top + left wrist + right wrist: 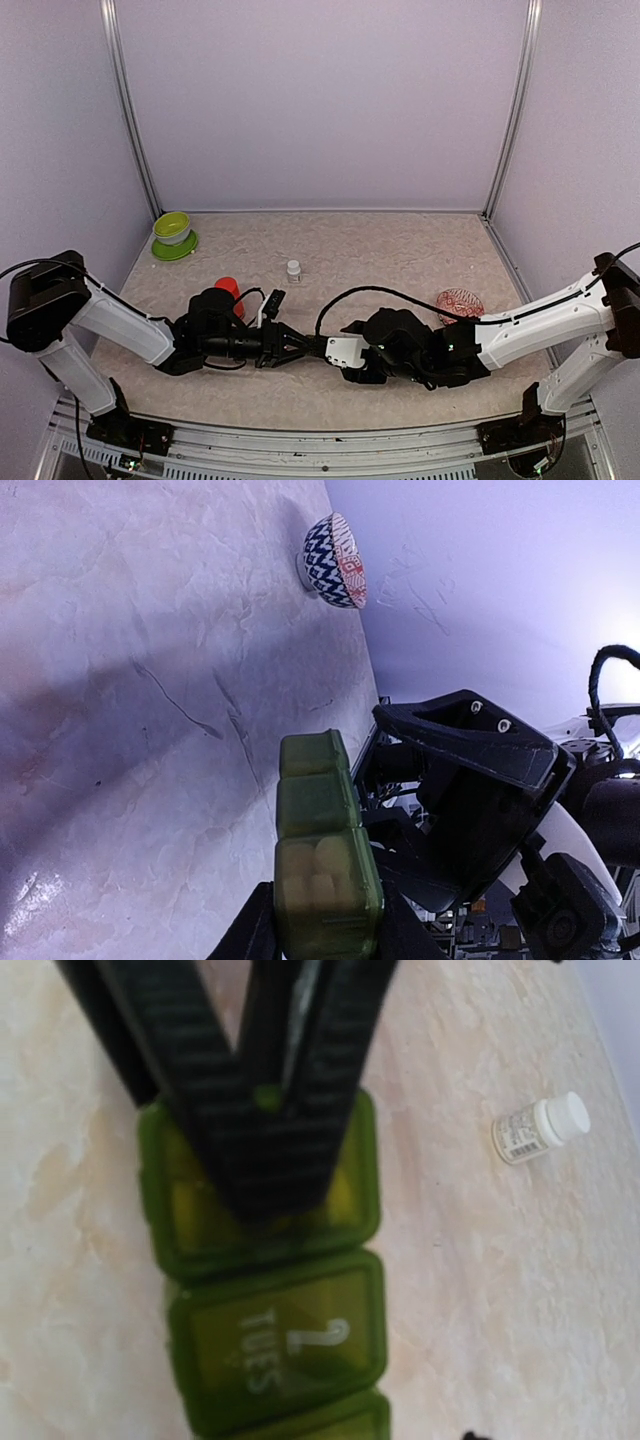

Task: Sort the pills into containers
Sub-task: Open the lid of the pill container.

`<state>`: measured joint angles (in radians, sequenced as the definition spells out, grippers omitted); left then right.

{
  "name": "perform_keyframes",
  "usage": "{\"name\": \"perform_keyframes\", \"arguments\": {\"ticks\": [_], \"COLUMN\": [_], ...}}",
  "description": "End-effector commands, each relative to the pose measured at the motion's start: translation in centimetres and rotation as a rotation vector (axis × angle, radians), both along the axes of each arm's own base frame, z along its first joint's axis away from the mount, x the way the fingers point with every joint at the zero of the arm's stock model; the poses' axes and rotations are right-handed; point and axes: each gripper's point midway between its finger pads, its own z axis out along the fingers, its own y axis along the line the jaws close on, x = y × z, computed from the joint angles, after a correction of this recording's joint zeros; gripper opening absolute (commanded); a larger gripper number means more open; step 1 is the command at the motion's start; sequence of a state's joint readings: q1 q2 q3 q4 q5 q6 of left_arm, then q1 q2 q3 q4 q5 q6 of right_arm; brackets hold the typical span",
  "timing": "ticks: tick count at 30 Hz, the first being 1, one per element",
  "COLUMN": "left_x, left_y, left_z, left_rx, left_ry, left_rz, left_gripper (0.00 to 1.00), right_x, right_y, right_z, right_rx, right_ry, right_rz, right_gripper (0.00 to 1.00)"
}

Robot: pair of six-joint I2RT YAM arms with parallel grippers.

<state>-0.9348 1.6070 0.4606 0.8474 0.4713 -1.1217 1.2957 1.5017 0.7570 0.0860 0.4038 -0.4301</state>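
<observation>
Your left gripper (322, 932) pinches the pill box (315, 820) steady. How wide the right gripper (330, 350) at three o'clock stands, I cannot tell. Next, probably flip a lid (275, 1345) open.

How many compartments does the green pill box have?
3, joined in a row: the end compartment, between the left fingers, holds pills; the middle compartment; the far compartment. Some look partly hidden.

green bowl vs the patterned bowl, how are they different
The green bowl is plain lime; the patterned bowl shows red and white inside, blue zigzags outside. The green bowl sits in a white bowl on a green plate in the far left corner; the patterned bowl sits straight on the table, at the right. Both stand upright.
</observation>
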Motion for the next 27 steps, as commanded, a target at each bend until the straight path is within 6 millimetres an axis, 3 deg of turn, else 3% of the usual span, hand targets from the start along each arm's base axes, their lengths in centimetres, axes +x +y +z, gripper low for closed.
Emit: {"name": "perform_keyframes", "arguments": {"ticks": [1,7,16,27], "left_x": [-0.5,-1.1,-1.7,-2.0], "left_y": [-0.2,-0.3,-0.6,-0.9], "left_z": [0.9,2.1,3.0,3.5], "left_rx": [-0.040,-0.071,-0.095,-0.144], "left_ry": [-0.023,-0.053,-0.063,-0.039], "left_rz": [-0.026,-0.075,-0.118,-0.128], "left_gripper": [0.31,0.30,0.28,0.28], "right_x": [-0.4,-1.4,-1.1,-1.2], "right_y": [0.3,-0.1,-1.3,-0.7], "right_z": [-0.6,-0.1,3.0,1.9], "right_rx": [-0.005,0.096,0.240,0.206], "right_ry": [0.015,-0.013,-0.026,-0.012], "right_rz": [0.027,0.101,0.115,0.131], "right_gripper": [0.63,0.71,0.72,0.73]}}
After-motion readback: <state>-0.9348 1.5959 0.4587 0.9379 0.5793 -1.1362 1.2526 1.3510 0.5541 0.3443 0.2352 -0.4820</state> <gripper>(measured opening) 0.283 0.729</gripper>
